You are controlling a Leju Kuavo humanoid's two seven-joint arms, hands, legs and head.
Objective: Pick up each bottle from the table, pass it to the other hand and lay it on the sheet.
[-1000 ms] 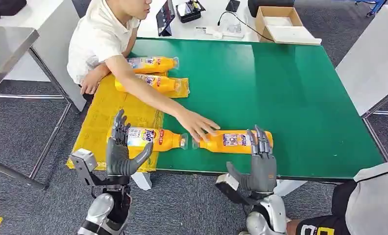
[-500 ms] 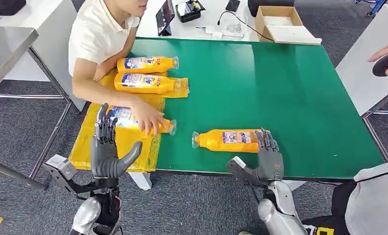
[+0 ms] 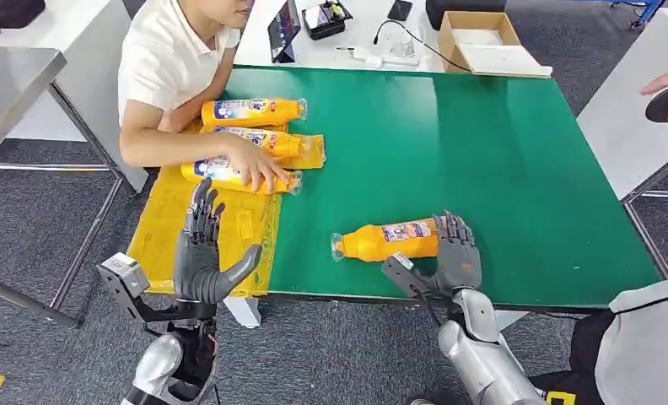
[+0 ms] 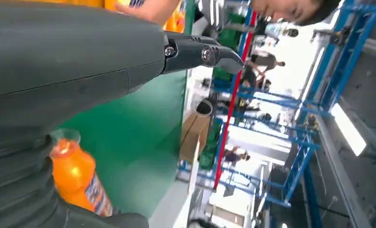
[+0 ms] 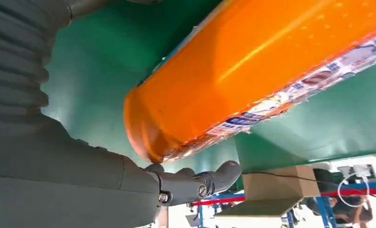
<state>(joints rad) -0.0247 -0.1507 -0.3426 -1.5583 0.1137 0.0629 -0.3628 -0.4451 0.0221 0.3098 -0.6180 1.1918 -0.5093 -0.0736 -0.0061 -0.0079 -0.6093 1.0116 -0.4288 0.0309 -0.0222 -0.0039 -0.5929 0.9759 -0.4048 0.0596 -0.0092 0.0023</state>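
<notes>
Right hand (image 3: 457,253) sits at the base end of the orange bottle (image 3: 387,240) lying on the green table (image 3: 499,152), at about 5 o'clock on its surface. My head view shows the hand open, not grasping; my right wrist view shows the bottle's base (image 5: 148,123) against the palm with fingers (image 5: 214,178) extended. Left hand (image 3: 202,253) hovers wide and holding nothing over the yellow sheet (image 3: 166,228). At 10 o'clock a person's hand (image 3: 259,169) covers one of three bottles (image 3: 250,110) there.
</notes>
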